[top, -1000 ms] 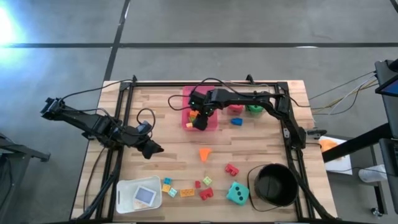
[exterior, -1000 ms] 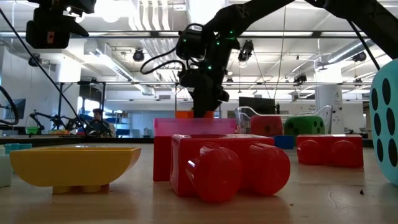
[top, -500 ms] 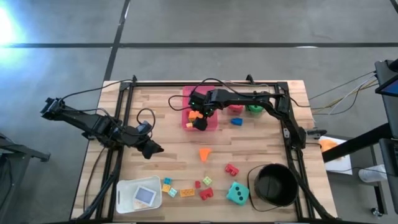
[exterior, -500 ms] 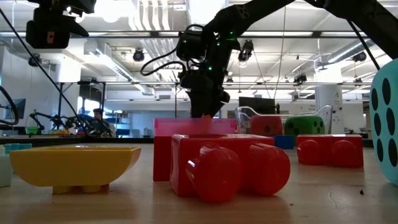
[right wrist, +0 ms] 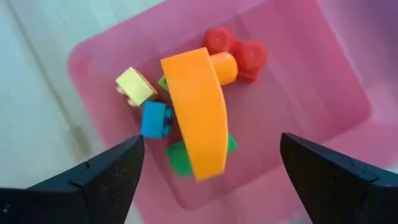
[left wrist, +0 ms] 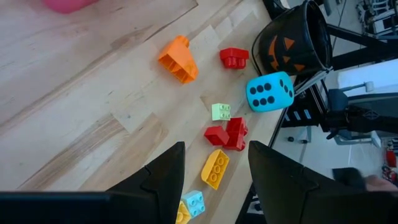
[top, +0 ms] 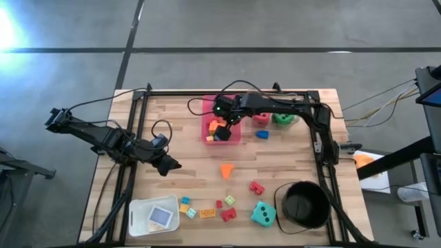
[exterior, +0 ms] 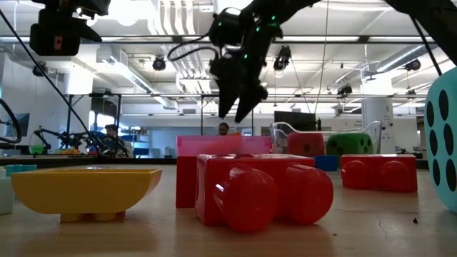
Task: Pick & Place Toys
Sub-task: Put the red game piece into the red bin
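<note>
Plastic bricks fill the pink tray (right wrist: 336,81) directly beneath the right hand (top: 222,129), whose two dark fingers stand spread wide and hold nothing. A curved orange brick (right wrist: 198,112) with a smooth arched back lies on top of the pile, resting over a green brick (right wrist: 178,157), beside a small blue brick (right wrist: 153,118), a pale yellow studded brick (right wrist: 135,86) and a red round-knobbed brick (right wrist: 239,53). The tray is glossy, rectangular and shallow, set on the pale planked wooden counter (top: 186,158). The left hand (top: 167,164) waits well apart from the tray, its fingers part-way open and empty; ahead of it lie an orange wedge (left wrist: 178,60), a teal dotted die (left wrist: 269,91) and a black round bucket (left wrist: 292,37).
</note>
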